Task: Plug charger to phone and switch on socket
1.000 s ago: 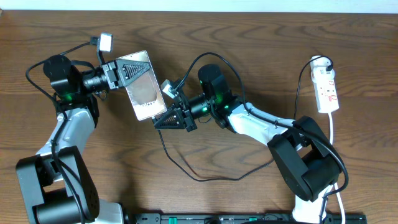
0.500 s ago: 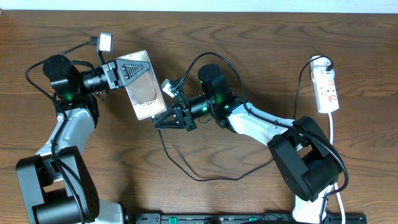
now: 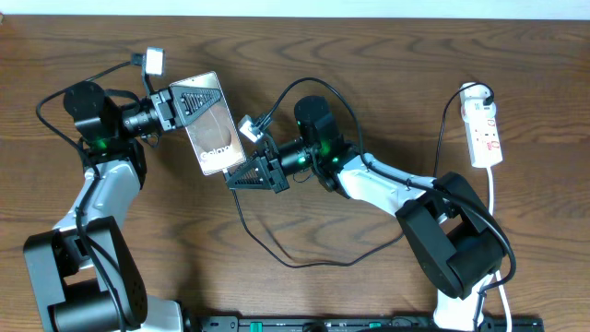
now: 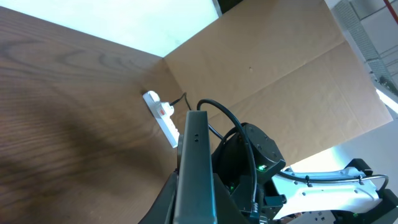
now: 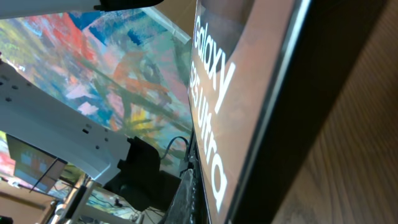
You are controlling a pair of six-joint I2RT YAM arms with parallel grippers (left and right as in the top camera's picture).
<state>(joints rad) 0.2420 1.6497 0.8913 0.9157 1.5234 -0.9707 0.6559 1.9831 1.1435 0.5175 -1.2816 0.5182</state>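
Note:
My left gripper (image 3: 181,104) is shut on the top end of the bronze-brown phone (image 3: 213,131) and holds it tilted off the table. The phone shows edge-on in the left wrist view (image 4: 195,167). In the right wrist view its "Galaxy S25 Ultra" lettering (image 5: 219,93) fills the frame. My right gripper (image 3: 247,175) sits right at the phone's lower end and looks shut on the charger; its plug tip is hidden. The black cable (image 3: 277,255) hangs from the gripper and loops over the table. The white socket (image 3: 485,131) lies far right, also seen in the left wrist view (image 4: 163,116).
The socket's white cord (image 3: 493,198) runs down the right side towards the front edge. Thicker black arm cables (image 3: 304,88) arc above the right arm. A brown cardboard wall (image 4: 280,68) stands behind the table in the left wrist view.
The phone has shifted a little up and left in my left gripper. My right gripper has followed, staying at the phone's lower end.

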